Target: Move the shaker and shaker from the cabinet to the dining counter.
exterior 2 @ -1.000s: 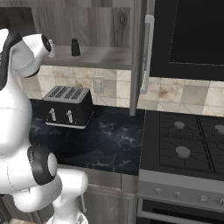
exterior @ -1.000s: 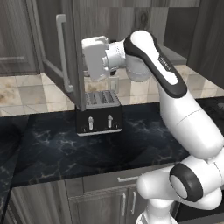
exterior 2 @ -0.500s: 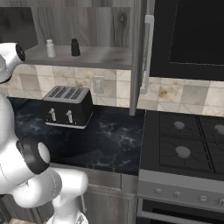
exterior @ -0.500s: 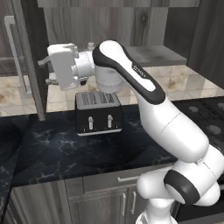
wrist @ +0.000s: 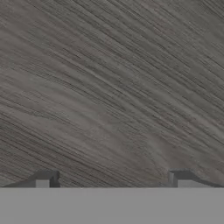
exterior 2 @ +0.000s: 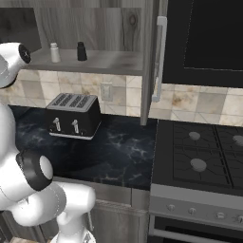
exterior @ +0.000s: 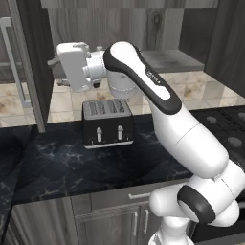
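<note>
Two small cylindrical shakers stand on the grey shelf [exterior 2: 109,61] of the wood-grain cabinet [exterior 2: 95,21], upper left of the right base view: one white shaker [exterior 2: 55,52], one black shaker [exterior 2: 81,51], near each other but apart. One glossy black toaster [exterior 2: 74,116] sits on the veined marble surface [exterior 2: 123,152] below. The gripper [wrist: 113,178], fingertips wide apart and empty, faces streaked grey wood.

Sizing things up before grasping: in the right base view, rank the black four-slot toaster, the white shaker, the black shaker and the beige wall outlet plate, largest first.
1. Black four-slot toaster, by far the largest.
2. Beige wall outlet plate.
3. White shaker and black shaker: they look alike in size, so unranked.
</note>
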